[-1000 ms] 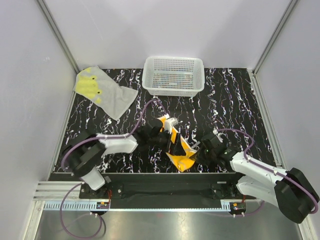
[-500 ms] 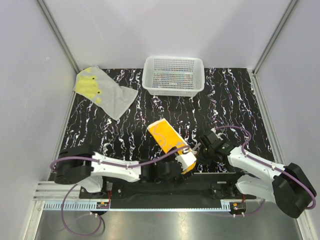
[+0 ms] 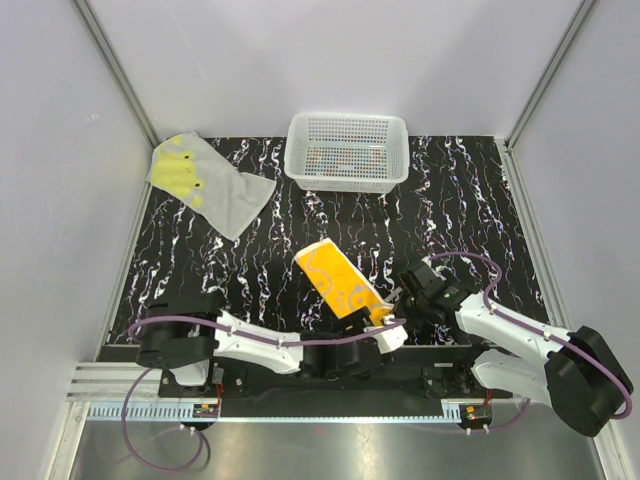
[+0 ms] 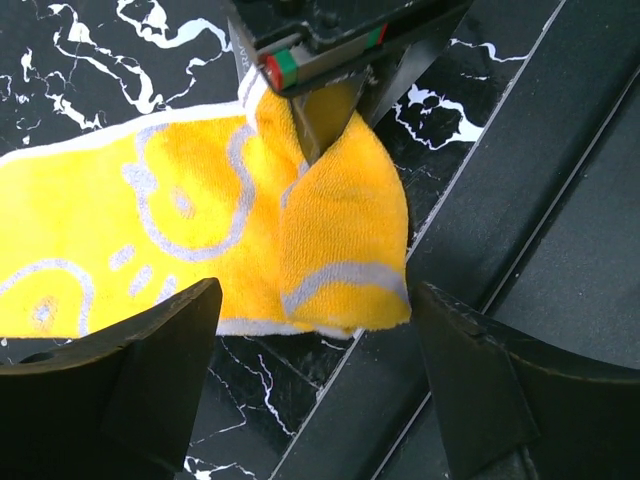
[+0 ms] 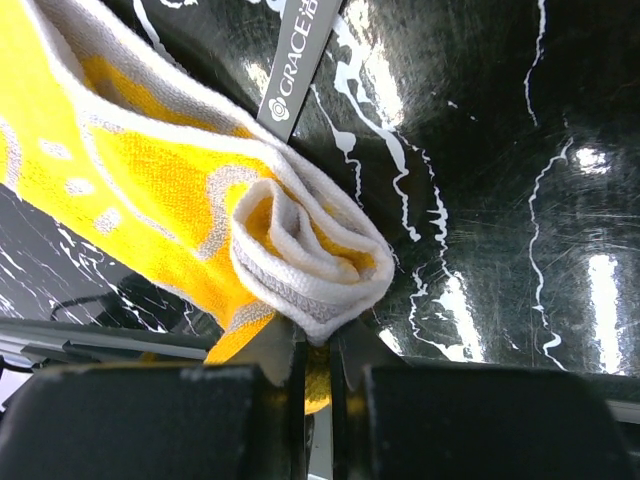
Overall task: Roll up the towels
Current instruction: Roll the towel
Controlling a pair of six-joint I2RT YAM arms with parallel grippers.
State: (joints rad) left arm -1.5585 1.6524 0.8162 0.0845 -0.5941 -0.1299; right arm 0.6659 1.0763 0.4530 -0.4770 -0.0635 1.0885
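The orange towel (image 3: 338,280) lies stretched flat on the black marbled table, running from the middle toward the near right. Its near end is wound into a small roll (image 5: 310,250). My right gripper (image 3: 402,300) is shut on that rolled end, as the right wrist view (image 5: 318,360) shows. My left gripper (image 3: 378,324) is open at the same end, by the table's near edge. In the left wrist view (image 4: 315,300) its fingers stand either side of the towel's folded corner (image 4: 340,230) without touching it. The grey towel (image 3: 205,182) with yellow-green blotches lies flat at the far left.
The white perforated basket (image 3: 347,150) stands at the far middle. The black frame rail (image 4: 520,200) runs along the table's near edge right under both grippers. My left arm lies along that near edge. Grey walls close the sides.
A second ago the orange towel was bunched up by my left gripper mid-table. It now lies flat, and my left arm has swung down to the near edge.
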